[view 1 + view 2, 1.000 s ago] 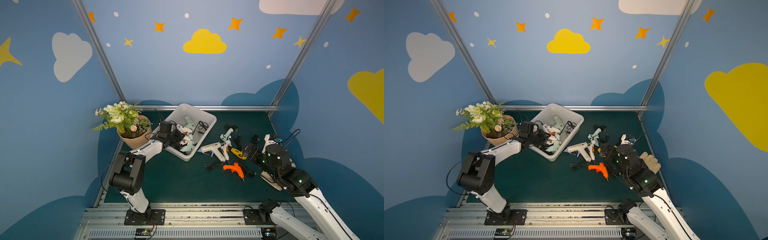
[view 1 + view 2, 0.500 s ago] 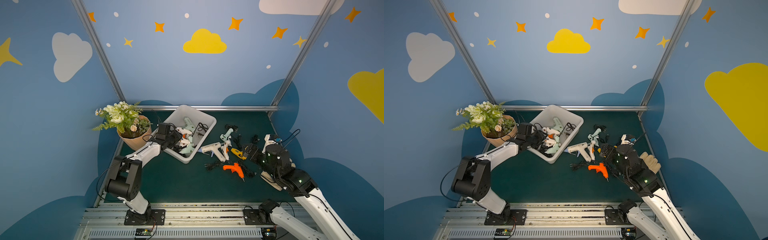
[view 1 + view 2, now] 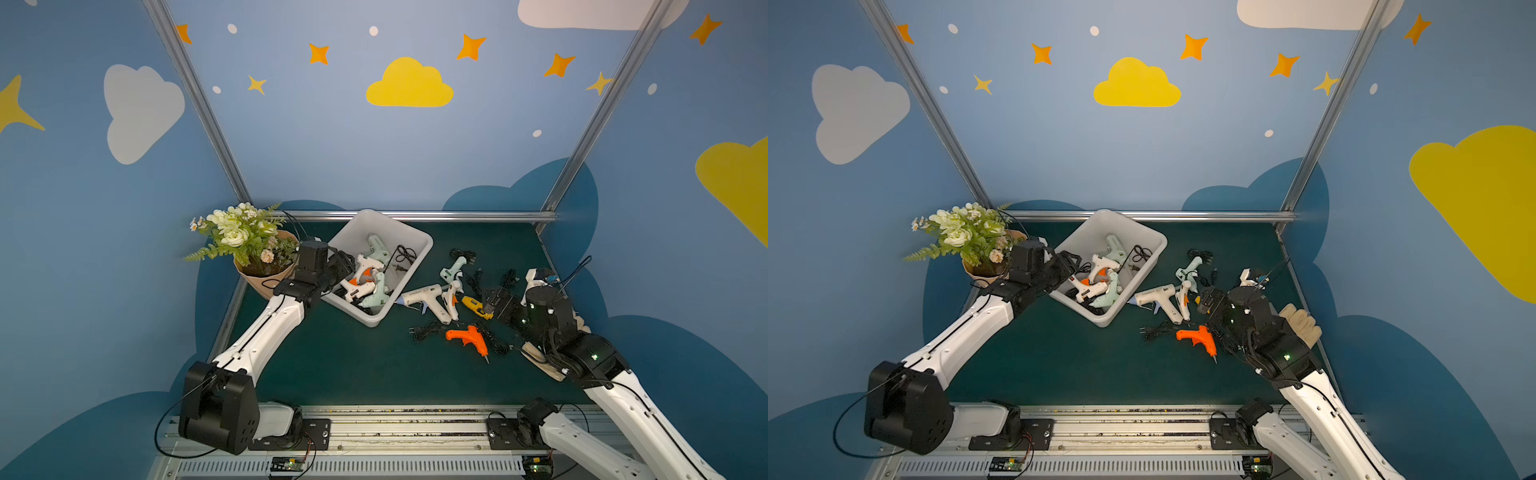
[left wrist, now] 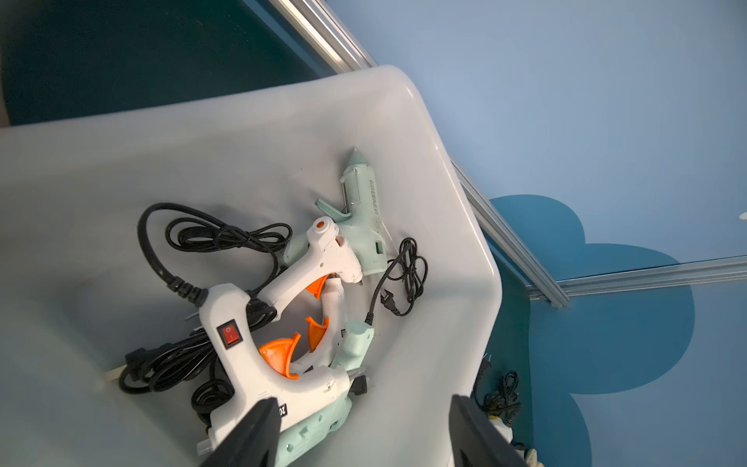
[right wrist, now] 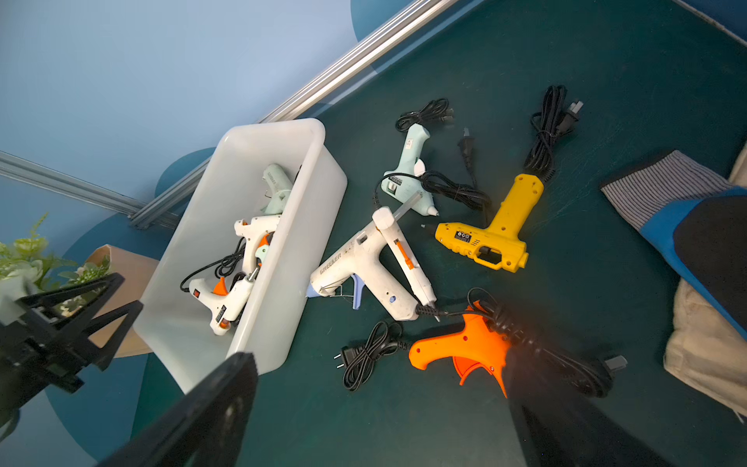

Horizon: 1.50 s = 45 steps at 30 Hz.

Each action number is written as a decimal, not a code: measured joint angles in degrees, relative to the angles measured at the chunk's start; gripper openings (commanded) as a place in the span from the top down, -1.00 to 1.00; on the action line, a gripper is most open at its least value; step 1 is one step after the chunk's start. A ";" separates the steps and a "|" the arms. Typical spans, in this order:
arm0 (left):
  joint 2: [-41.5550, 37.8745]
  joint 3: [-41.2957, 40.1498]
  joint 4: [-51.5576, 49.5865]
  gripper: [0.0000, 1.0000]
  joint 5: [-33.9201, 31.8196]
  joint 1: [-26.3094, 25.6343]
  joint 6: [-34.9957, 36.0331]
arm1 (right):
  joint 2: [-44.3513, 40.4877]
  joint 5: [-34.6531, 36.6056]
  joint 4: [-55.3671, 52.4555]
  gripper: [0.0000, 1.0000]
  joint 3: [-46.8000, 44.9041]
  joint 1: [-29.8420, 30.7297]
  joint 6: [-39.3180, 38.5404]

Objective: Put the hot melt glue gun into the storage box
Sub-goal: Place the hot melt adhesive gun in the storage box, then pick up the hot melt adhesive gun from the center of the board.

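1. Left wrist view: the left gripper is seen with its jaws spread wide and nothing pinched between them (one finger crosses in front of a gun's barrel; contact cannot be told).
2. The white hot melt glue gun, marked by a red switch, is found lying inside the storage box, on a heap of other guns and black cords.
3. In both top views the box is seen set at an angle on the green mat, near the flower pot.
4. The right gripper is held spread and empty over the mat, near a yellow glue gun, an orange glue gun and a large white glue gun, all lying outside the box.
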 measured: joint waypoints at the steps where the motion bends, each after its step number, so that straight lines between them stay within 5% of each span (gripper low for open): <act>1: -1.11 -0.02 -0.39 -0.90 -0.15 0.00 0.50 | 0.44 -0.07 -0.15 -0.91 0.00 -0.04 -0.11; 14: -12.09 -6.84 -2.29 -1.00 -0.81 -0.04 2.71 | 16.04 -8.63 -1.79 -0.57 6.43 -1.14 -6.93; 29: -23.15 -14.73 7.26 -1.00 1.73 -0.04 9.49 | 31.67 -13.20 3.67 -0.53 10.32 -5.29 -18.32; 45: -24.00 -16.24 10.14 -1.00 2.29 -0.04 10.56 | 51.87 -22.49 6.78 -0.23 20.50 -10.73 -22.82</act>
